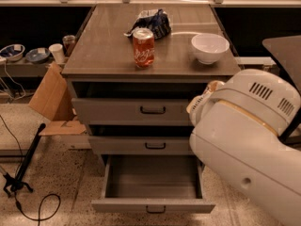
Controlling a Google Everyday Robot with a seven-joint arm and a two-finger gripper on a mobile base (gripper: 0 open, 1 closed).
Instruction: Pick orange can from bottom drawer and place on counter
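The bottom drawer [153, 205] of the grey cabinet is pulled out, and the part of its grey interior I can see is bare. The orange can is out of view. The counter [103, 41] carries a brighter red-orange can [143, 47] with white script near its front middle. My arm's large white housing [244, 140] fills the right side and covers the drawers' right ends. My gripper is partly in view at the left end of the housing.
On the counter a white bowl [209, 47] sits at the right and a dark snack bag [153, 22] at the back. The two upper drawers are shut. A cardboard piece [49, 95] leans left of the cabinet. A black stand [23, 166] and cable lie on the floor.
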